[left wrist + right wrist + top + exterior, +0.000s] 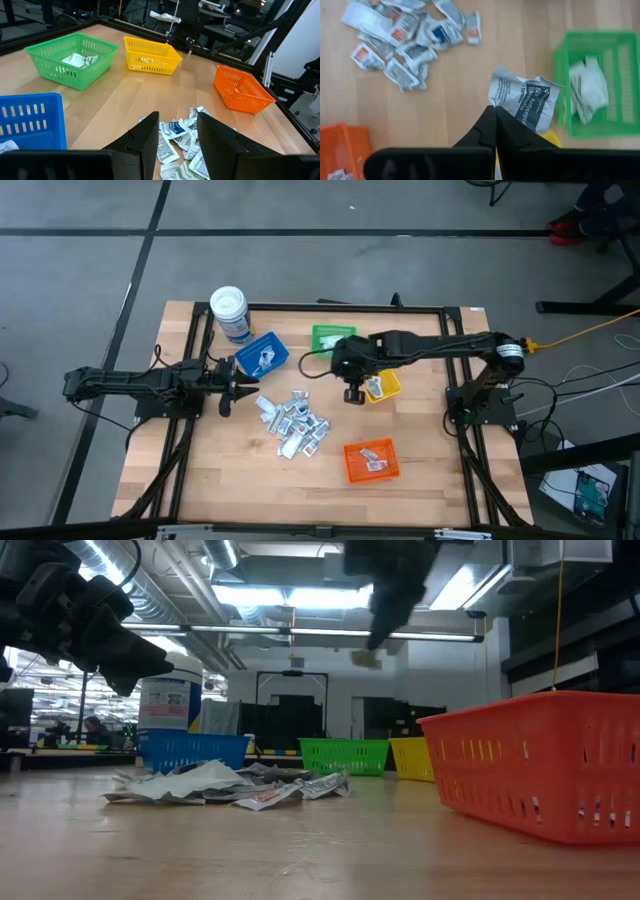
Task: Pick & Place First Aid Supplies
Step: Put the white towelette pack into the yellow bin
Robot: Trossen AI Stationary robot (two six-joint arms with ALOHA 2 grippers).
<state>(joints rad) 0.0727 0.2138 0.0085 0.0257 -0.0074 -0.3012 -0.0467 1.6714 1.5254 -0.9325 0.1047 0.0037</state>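
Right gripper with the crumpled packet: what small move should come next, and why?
Probably shift the right gripper fully over a bin and open it. Its fingers are shut on a crumpled antiseptic packet, held above the table between the green bin and the yellow bin; which bin is meant is unclear.

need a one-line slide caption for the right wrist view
Right gripper, shut on an antiseptic towelette packet, carries it above the table between the packet pile and the green bin.

packets (pixel 295 423) mid-table | three bins (pixel 327 338) behind | one bin (pixel 371 460) in front, right
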